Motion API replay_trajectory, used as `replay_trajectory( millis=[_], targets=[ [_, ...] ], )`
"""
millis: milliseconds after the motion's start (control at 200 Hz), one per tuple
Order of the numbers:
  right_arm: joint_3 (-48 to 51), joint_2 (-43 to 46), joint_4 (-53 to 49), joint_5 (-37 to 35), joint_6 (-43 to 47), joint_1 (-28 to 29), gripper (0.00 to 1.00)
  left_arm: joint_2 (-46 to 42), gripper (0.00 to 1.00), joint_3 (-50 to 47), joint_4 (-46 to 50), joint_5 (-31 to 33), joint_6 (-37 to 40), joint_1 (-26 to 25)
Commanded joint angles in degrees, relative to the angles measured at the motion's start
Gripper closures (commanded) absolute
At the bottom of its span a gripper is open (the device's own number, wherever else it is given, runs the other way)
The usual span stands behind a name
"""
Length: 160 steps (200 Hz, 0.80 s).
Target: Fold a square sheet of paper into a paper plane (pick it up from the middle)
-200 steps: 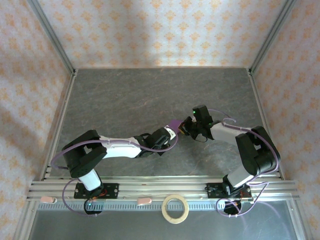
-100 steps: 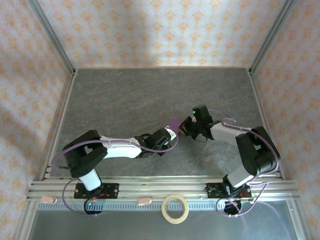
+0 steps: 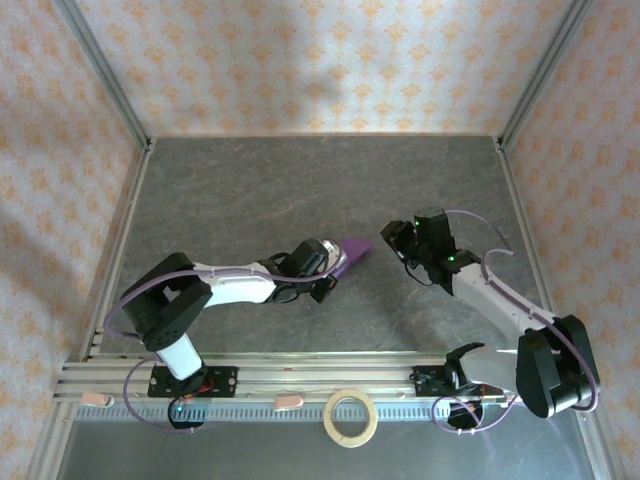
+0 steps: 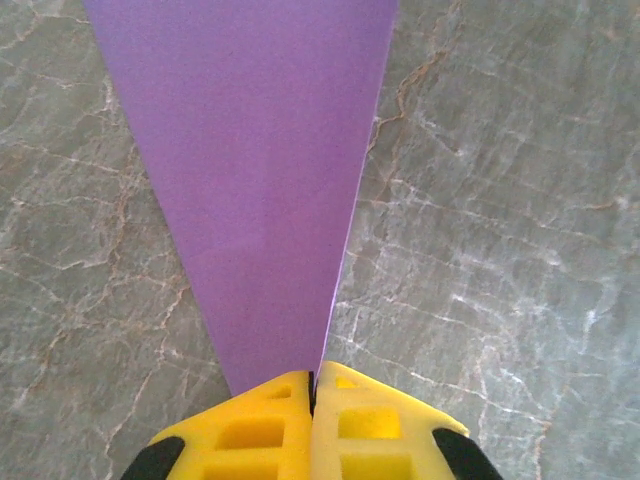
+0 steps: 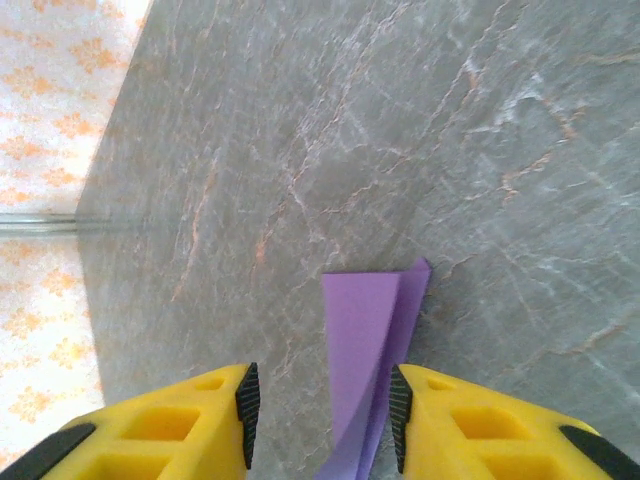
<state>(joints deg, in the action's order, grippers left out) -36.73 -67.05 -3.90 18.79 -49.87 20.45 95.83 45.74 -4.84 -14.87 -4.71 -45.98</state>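
Left wrist view: the paper plane (image 4: 260,190) runs off the frame at 12 o'clock, so its wide end is cut away. Its narrow end disappears at 6 o'clock into the seam of the pressed-together left fingers (image 4: 250,440), whose bases the bottom edge crops.

Right wrist view: the paper plane's lower stretch leaves the frame at 6 o'clock between the parted right fingers (image 5: 170,425), both cropped there too. Whether the paper touches either pad, cannot tell.

Top view: the paper plane's 8 o'clock end is hidden under the left gripper (image 3: 332,260), and its creases are too small to read. The right gripper (image 3: 398,240) is dark, its fingertips too small to separate.
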Motion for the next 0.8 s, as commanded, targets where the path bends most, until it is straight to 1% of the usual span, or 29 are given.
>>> replay_trajectory(
  millis=[0, 350, 671, 796],
  targets=[
    [1.83, 1.97, -1.60, -4.16, -0.33, -0.32, 0.59, 1.31, 1.00, 1.73, -1.87, -8.75, -2.31, 0.90],
    [3.23, 1.11, 0.54, -1.32, -0.41, -0.34, 0.59, 4.35, 1.00, 0.91, -4.15, -13.97, -4.94, 2.80],
    [4.80, 1.52, 3.05, 1.14, 0.03, -0.34, 0.59, 7.40, 1.00, 0.47, -7.34, -21.45, -7.54, 5.05],
    [7.14, 2.94, 6.76, 2.99, 0.14, -0.34, 0.59, 9.07, 1.00, 0.74, -8.48, -24.48, -8.89, 5.79]
  ],
)
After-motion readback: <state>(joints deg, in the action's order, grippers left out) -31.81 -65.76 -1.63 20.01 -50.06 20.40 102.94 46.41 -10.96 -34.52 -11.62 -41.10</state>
